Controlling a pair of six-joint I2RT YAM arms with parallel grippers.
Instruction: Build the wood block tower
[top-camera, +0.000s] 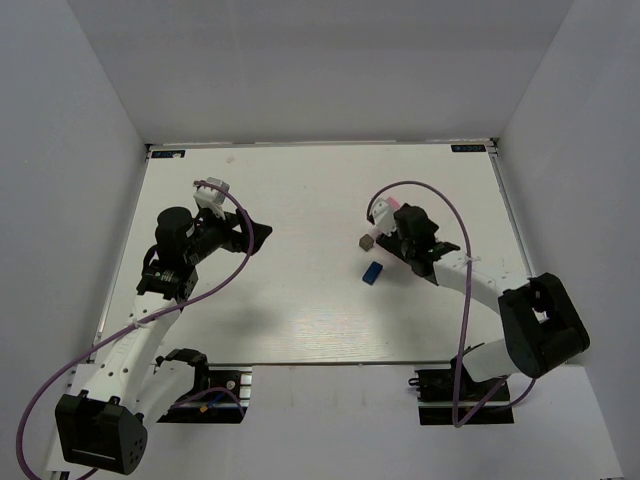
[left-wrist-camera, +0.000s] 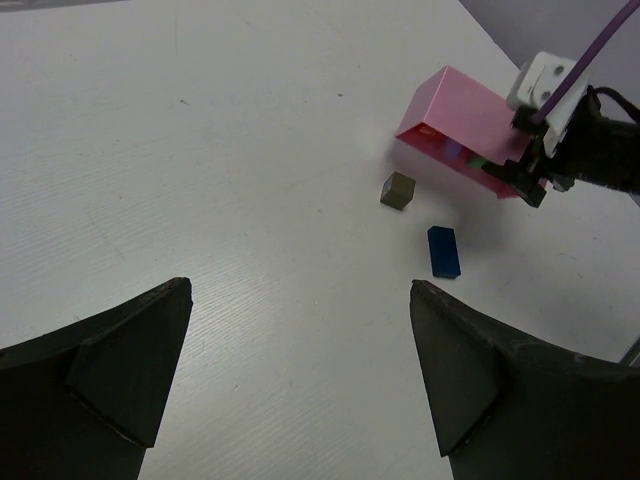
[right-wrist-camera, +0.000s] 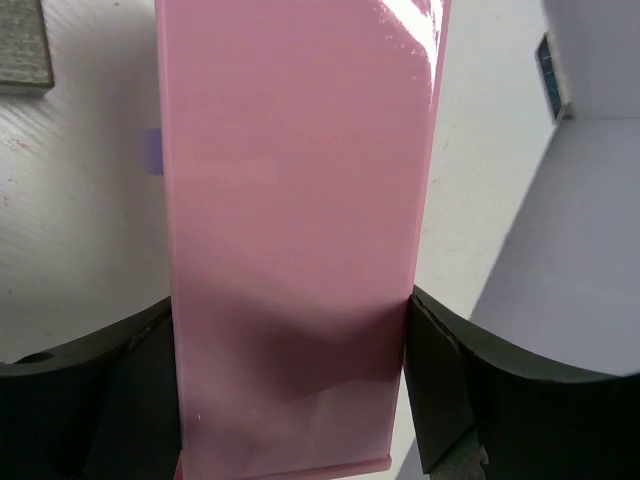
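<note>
Pink tray (left-wrist-camera: 465, 118) sits tilted between the fingers of my right claw (right-wrist-camera: 290, 330), clamped across its width, with a few wood blocks (left-wrist-camera: 455, 150) inside. My left claw (left-wrist-camera: 300, 290) gapes fully, empty. Ahead of it, a blue block (left-wrist-camera: 443, 250) and a dark grey block (left-wrist-camera: 398, 189) lie beside the tray.

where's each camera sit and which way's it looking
Top external: above and behind the bases, looking down on the table; left arm and right arm show.
Left wrist: on the left arm, facing blue block and tipped pink tray; open left gripper below.
Right wrist: close behind the pink tray, held by the right gripper.
Shared: all see the tray.
</note>
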